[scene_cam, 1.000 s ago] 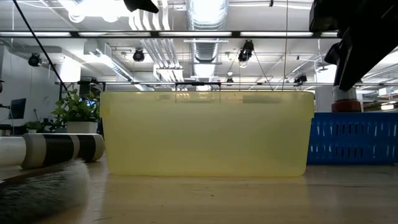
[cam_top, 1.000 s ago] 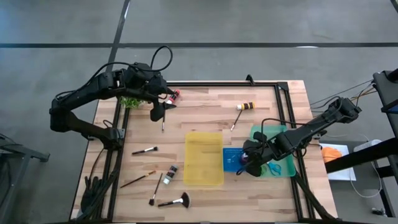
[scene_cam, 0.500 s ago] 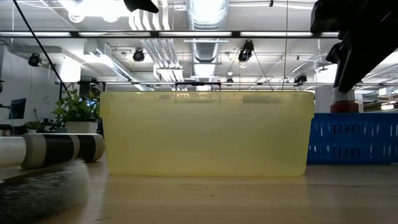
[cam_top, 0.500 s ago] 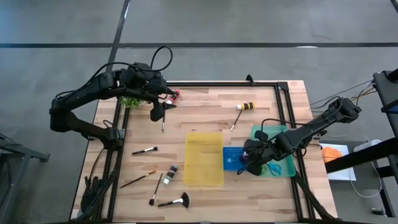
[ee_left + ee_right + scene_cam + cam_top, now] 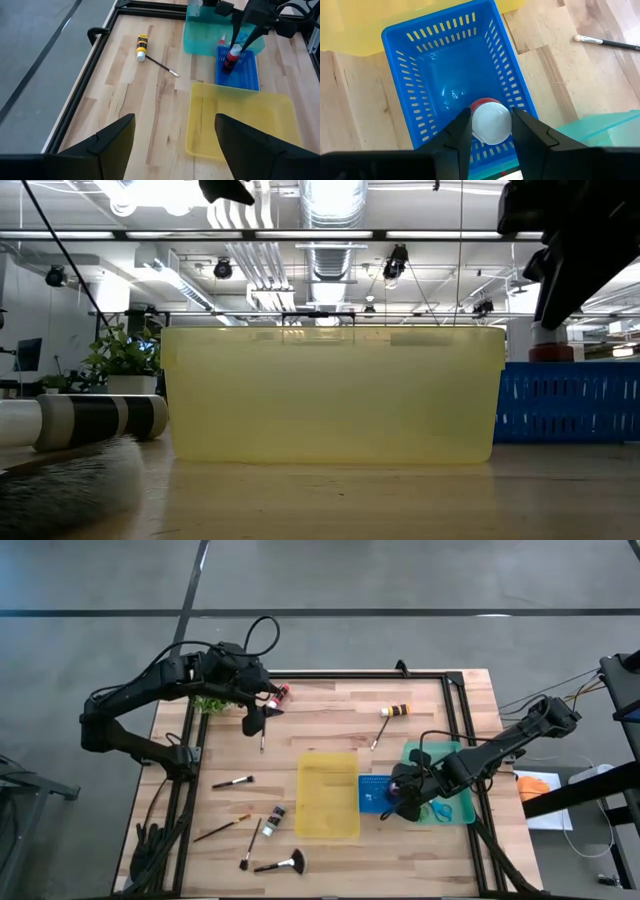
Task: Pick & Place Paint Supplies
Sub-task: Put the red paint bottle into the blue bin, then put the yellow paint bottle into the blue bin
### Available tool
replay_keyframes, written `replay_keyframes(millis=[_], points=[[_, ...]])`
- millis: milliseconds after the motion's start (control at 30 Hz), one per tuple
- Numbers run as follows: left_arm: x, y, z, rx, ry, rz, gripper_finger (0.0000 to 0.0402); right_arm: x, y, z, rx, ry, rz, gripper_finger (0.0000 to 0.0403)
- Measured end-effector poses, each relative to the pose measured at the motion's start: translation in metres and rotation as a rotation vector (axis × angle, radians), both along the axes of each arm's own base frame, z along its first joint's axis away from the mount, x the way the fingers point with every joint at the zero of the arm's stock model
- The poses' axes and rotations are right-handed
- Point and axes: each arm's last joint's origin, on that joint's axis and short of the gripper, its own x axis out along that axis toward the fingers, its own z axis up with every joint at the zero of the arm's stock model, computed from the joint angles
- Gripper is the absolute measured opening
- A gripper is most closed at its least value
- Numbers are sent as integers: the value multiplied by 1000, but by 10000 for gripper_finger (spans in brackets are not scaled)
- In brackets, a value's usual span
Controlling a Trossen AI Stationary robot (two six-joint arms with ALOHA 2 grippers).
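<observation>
Over the blue basket: right claw [image 5: 491,131] hung low, clenched round a red bottle [image 5: 491,122] with a white cap.
Left claw [image 5: 174,145]: spread and empty, waiting near the worktop's [image 5: 330,725] far-left corner.
Doing it well: lower the bottle straight, let it stand on the basket floor, then let go clear of the walls.
Blue basket [image 5: 422,60]: otherwise bare.
Yellow tray [image 5: 328,795]: empty.
Green tray [image 5: 452,812]: scissors [image 5: 440,810] lay inside.
Elsewhere: brushes [image 5: 232,782] lay loose on the worktop.
</observation>
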Motion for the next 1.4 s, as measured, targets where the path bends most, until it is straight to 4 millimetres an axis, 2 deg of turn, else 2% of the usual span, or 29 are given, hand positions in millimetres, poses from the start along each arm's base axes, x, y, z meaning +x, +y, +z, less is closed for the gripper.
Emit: replay_keyframes(millis=[100, 367, 533, 1033, 1233, 1400], points=[[0, 0, 0, 0, 0, 0, 284, 1, 2, 2, 10, -6, 19, 118], [0, 0, 0, -2, 0, 1, 284, 3, 2, 4, 11, -20, 29, 181], [0, 0, 0, -3, 0, 2, 284, 3, 3, 4, 22, -15, 31, 205], [0, 0, 0, -3, 1, 2, 284, 0, 18, 15, 74, -37, 89, 208], [0, 0, 0, -4, 1, 2, 284, -2, 15, 29, 40, -154, -19, 208], [0, 0, 0, -3, 1, 2, 284, -11, -2, 48, -51, -310, -167, 209]])
